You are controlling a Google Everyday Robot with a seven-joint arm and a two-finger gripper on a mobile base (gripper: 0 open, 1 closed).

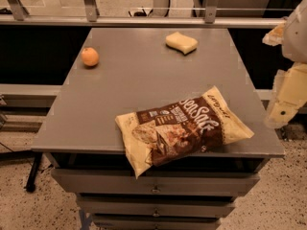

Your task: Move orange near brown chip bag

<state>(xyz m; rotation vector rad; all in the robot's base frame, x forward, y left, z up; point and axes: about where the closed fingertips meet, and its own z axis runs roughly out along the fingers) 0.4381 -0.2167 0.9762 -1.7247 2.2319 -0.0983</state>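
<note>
- Orange (89, 56) sits on the tabletop (144, 75), well apart from the hand (289, 94) (opposite side).
- Nearer the hand: brown chip bag (182, 128).
- Hand beside the tabletop; open.

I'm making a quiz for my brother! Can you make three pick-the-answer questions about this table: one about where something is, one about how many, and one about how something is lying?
1. Where on the table is the orange?
A. far left
B. front edge
C. right edge

2. How many loose things lie on the table?
A. one
B. three
C. five

3. How is the brown chip bag lying?
A. standing upright
B. flat, one corner over the front edge
C. rolled up

Answers:
1 A: it sits alone at the far left.
2 B: orange, bag and yellow sponge.
3 B: its corner overhangs; the gripper hangs beside the table's right edge, away from it.
</note>
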